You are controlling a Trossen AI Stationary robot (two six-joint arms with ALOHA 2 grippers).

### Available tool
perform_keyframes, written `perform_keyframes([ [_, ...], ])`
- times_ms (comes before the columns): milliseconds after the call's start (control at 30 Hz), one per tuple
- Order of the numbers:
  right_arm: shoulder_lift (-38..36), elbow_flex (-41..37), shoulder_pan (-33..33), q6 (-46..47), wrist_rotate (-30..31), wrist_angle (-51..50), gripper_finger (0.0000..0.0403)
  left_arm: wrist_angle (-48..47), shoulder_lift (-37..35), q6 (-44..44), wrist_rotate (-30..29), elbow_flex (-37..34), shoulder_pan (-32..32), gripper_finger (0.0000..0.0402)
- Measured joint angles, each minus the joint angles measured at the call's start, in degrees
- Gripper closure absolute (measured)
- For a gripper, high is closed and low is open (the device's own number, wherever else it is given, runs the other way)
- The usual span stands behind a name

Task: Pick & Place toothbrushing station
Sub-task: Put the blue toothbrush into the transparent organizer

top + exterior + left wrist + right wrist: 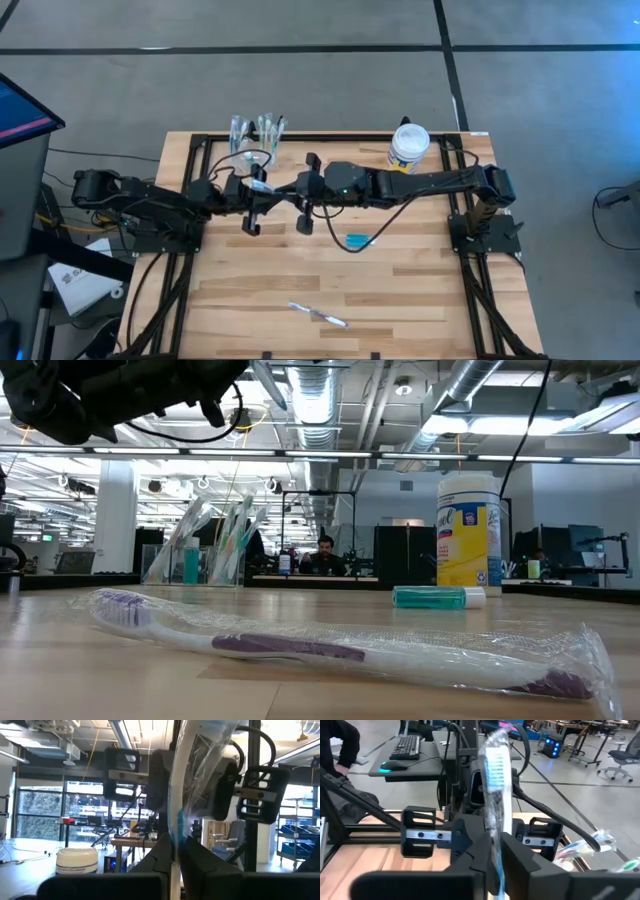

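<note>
Above the table's far middle, my left gripper (pixel 262 192) and my right gripper (pixel 287 192) face each other, both shut on one white-and-blue toothbrush (pixel 495 770) in a clear wrapper. A clear cup (pixel 255 138) with several wrapped toothbrushes stands at the far edge, and also shows in the low view (pixel 212 545). A teal tube (pixel 358 240) lies on its side right of centre. A purple-and-white wrapped toothbrush (pixel 318 315) lies flat near the front edge. I see a tiny teal bottle in the clear cup. My left gripper pinches the toothbrush's wrapped handle (pixel 174 847) between its two fingers, coming level from the table's left. The brush rises upright above the fingers, clear of the table. My right gripper pinches the same handle (pixel 495 851) below the bristle head, between its two fingers, coming level from the table's right. The fingers lie across the handle, and the head (pixel 495 765) stands up above them.
A white-lidded jar with a yellow label (pixel 409 148) stands at the far right, close beside the right arm. Black frame rails (pixel 190 165) run along the table's left, right and far sides. Bare wood lies between the arms and the front edge.
</note>
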Motion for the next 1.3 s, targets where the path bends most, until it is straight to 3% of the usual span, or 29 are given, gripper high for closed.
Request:
perform_keyframes([
  [200,0.0,0.0,0.1,-0.19,-0.12,-0.65,0.0327,-0.27,-1.66,-0.22,-3.0,-3.13,0.0,0.0393],
  [400,0.0,0.0,-0.37,-0.72,-0.13,-1.65,0.0334,-0.38,-5.44,-0.24,-4.83,-6.99,0.02,0.0393],
  [567,-0.01,-0.02,-0.64,-0.43,-0.17,-3.94,0.034,-1.7,-8.82,0.23,-10.16,-10.36,0.08,0.0394],
  [767,-0.02,-0.03,-0.61,0.01,-0.16,-6.57,0.0342,-10.78,-14.42,0.69,-16.44,-11.45,0.97,0.0394],
  [1300,-1.14,-0.04,0.89,2.77,-0.21,-12.93,0.0342,-28.8,-21.65,-1.63,-17.78,-11.45,11.94,0.0394],
])
